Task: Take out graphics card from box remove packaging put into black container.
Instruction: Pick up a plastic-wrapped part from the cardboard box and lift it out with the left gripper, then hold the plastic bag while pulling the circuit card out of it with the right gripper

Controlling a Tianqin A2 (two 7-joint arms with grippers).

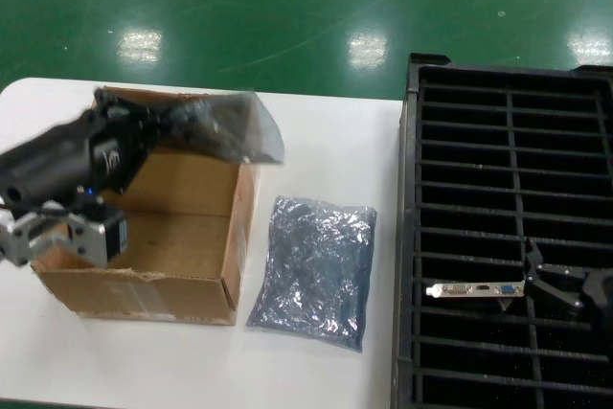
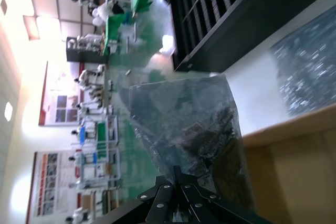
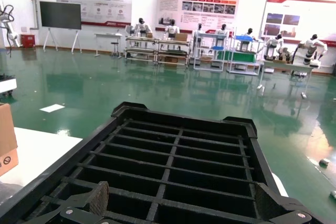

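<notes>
My left gripper (image 1: pixel 172 120) is shut on the edge of a translucent grey-blue bag (image 1: pixel 228 126) with a dark graphics card inside, held above the far side of the open brown box (image 1: pixel 182 227). The left wrist view shows the jaws (image 2: pixel 181 174) pinching that bag (image 2: pixel 189 124). A second crinkly bag (image 1: pixel 314 270) lies flat on the table between the box and the black container (image 1: pixel 407 237). A bare card with a silver bracket (image 1: pixel 476 288) stands in a container slot. My right gripper (image 1: pixel 541 280) is open just beside it, over the slots (image 3: pixel 184 208).
The white table (image 1: pixel 316 131) holds the box at the left and the container at the right edge. The green floor lies beyond. The right wrist view shows the container's ribs (image 3: pixel 178 145) and the box corner (image 3: pixel 6 140).
</notes>
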